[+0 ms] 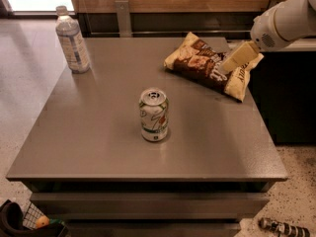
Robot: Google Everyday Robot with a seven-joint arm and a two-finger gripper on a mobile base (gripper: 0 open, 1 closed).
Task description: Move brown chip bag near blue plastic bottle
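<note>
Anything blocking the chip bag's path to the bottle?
Nothing visible. The pincer is at the right end of the brown chip bag; the soda can stands forward of the line to the blue plastic bottle.

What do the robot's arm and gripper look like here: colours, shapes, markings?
The arm is a thick, smooth white tube with a patch of small dark dots near its end. The gripper, over the right end of the crinkly brown chip bag, is a pale cream tapering wedge. No cables or lettering show.

Text partly legible on crinkly brown chip bag (196, 65), none on green-white soda can (154, 115), clear plastic bottle (72, 42), cream gripper (225, 68) at bag's right end
</note>
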